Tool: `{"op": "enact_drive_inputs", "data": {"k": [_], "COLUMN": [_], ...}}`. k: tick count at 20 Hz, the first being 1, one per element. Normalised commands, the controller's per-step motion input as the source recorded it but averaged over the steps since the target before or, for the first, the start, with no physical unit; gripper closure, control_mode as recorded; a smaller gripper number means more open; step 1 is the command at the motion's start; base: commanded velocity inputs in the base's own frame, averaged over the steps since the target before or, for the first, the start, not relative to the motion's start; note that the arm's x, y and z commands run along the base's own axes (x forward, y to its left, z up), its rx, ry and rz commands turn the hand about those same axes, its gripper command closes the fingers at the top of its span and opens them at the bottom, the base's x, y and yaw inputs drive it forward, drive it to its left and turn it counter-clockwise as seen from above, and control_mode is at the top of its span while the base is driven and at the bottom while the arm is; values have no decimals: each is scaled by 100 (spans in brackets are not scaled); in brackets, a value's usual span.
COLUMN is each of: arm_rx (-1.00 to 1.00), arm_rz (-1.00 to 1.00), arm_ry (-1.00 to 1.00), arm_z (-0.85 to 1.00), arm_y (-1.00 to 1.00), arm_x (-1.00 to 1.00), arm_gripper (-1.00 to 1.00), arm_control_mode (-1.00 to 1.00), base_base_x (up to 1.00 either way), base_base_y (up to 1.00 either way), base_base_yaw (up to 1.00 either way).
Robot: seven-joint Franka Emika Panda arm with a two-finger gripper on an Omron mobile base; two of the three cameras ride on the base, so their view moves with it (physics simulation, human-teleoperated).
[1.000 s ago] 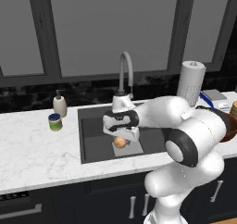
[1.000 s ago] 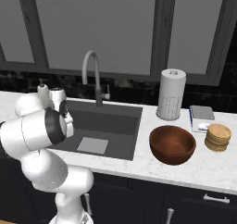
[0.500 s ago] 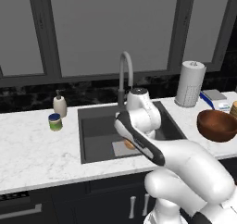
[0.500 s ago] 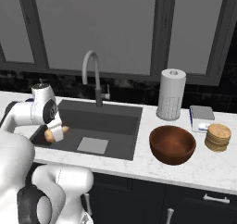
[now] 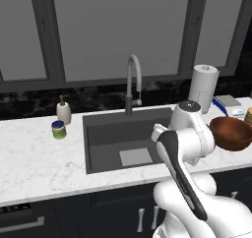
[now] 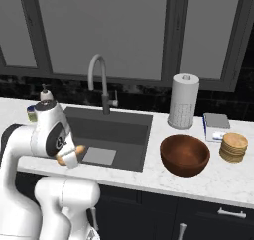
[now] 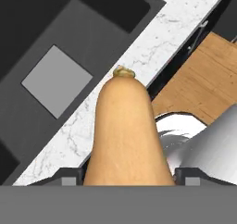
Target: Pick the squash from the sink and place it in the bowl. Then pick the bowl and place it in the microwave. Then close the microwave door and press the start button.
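My gripper (image 6: 71, 155) is shut on the orange-tan squash (image 6: 78, 149) and holds it in the air over the front counter edge, in front of the dark sink (image 6: 124, 135). In the hand view the squash (image 7: 125, 126) stands between the two fingertips (image 7: 68, 179), with its stem end pointing away over the marble strip beside the sink (image 7: 83, 28). The reddish-brown bowl (image 6: 184, 154) sits on the counter right of the sink, well clear of the gripper. From the left base the bowl (image 5: 234, 133) shows behind my arm. The microwave and its door are out of view.
A curved faucet (image 6: 99, 80) rises behind the sink. A paper towel roll (image 6: 182, 101), a flat box (image 6: 216, 127) and a tan round stack (image 6: 233, 147) stand near the bowl. A soap bottle (image 5: 63, 112) and green-labelled jar (image 5: 58, 130) are left of the sink.
The gripper has lifted the squash out of the sink and swung it back over the front counter edge. The arm has folded in toward the base.
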Motion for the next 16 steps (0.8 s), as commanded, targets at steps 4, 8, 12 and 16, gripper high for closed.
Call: {"op": "enact_drive_inputs", "data": {"k": [4,8,12,16], "arm_rx": [0,0,0,0], "arm_rz": [-6,-9,-10,-10], "arm_ry": [-5,-4,-6,-7], "arm_z": [49,56,7,0], "arm_y": [-92,-88,-80,-73], "arm_x": [-33,-4,0,0], "arm_gripper": [100,100,100,100], "arm_control_mode": [-100,-100,-100,-100], "base_base_x": [0,0,0,0], "base_base_y": [0,0,0,0], "base_base_yaw": [0,0,0,0]}}
